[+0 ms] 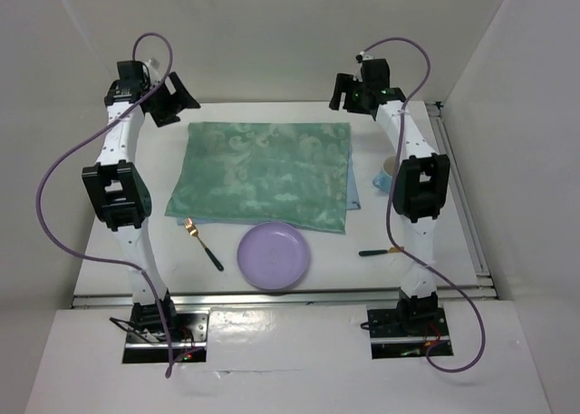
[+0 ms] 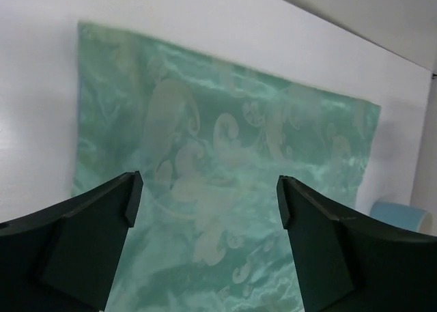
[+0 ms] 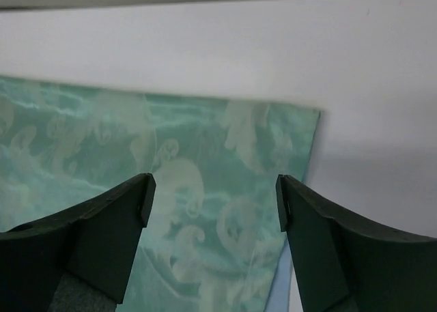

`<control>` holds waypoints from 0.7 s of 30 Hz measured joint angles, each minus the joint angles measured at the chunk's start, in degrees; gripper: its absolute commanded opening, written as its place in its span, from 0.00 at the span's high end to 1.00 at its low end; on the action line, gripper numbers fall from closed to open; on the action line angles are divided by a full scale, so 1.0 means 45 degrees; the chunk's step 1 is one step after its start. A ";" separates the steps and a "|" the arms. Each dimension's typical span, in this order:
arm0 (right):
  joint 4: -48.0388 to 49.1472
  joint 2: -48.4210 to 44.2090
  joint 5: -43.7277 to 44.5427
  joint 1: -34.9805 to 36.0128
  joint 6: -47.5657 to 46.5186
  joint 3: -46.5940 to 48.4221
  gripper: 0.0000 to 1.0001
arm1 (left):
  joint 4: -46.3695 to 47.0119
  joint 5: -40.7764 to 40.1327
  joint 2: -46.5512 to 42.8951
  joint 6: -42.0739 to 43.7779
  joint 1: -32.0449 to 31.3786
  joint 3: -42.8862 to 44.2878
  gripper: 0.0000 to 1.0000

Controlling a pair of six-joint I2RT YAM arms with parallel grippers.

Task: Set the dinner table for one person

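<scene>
From above, the table carries a green cloth spread flat at its middle. The left gripper and right gripper hang over the cloth's two far corners, jaws apart and empty. Most of the rest lies on the near side, back toward the bases. A purple plate touches the cloth's near edge about midway between the arms. A fork lies aslant, tines far-left, just beside the left arm. A dark-handled utensil lies crosswise by the right arm, and a mug is half hidden behind that arm. The next reach looks like a grasp of the cloth, each arm taking the far corner on its own side. In the left wrist view, the fingers stand wide with only cloth below them. In the right wrist view, the fingers are likewise spread, above the cloth's corner, with bare table beyond.
</scene>
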 measured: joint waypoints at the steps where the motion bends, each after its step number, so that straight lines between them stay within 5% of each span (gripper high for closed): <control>1: 0.0068 -0.0214 -0.0015 0.0015 0.0019 -0.0471 0.20 | 0.0180 -0.0175 -0.0321 -0.0034 0.0000 -0.0758 0.04; 3: 0.0325 -0.1030 -0.0102 0.0044 0.0083 -0.1870 0.28 | 0.0291 -0.0583 -0.1302 -0.0170 0.0063 -0.2302 0.17; 4: 0.0321 -0.1613 -0.0185 0.0053 0.0131 -0.2652 0.35 | 0.0175 -0.0763 -0.1846 -0.0228 0.0121 -0.2890 0.45; 5: 0.0301 -0.2176 -0.0262 0.0073 0.0175 -0.3259 0.43 | 0.0097 -0.0928 -0.2322 -0.0321 0.0165 -0.3254 0.64; 6: 0.0437 -0.2817 -0.0350 0.0092 0.0272 -0.3939 0.65 | 0.0107 -0.1117 -0.2958 -0.0316 0.0209 -0.3721 0.79; 8: 0.0529 -0.4250 -0.0534 0.0160 0.0466 -0.5304 0.89 | 0.0029 -0.1549 -0.4177 -0.0277 0.0282 -0.4551 1.00; 9: 0.0787 -0.5061 -0.0622 0.0233 0.0675 -0.6207 1.00 | 0.0151 -0.1739 -0.4843 -0.0238 0.0340 -0.5153 1.00; 12: 0.1205 -0.7393 -0.0704 0.0641 0.1355 -0.8976 1.00 | 0.0253 -0.2254 -0.6489 -0.0248 0.0563 -0.7339 0.99; 13: 0.1200 -0.8014 -0.0656 0.0855 0.1569 -0.9806 1.00 | 0.0117 -0.2458 -0.6810 -0.0291 0.0646 -0.8097 0.72; 16: 0.1292 -0.9321 -0.0374 0.1700 0.2385 -1.2031 1.00 | 0.0015 -0.2900 -0.6887 -0.0563 0.1093 -1.0195 0.42; 21: 0.0913 -0.9816 0.0039 0.2448 0.3706 -1.3930 1.00 | 0.0053 -0.2701 -0.5824 -0.1122 0.2516 -1.3032 0.45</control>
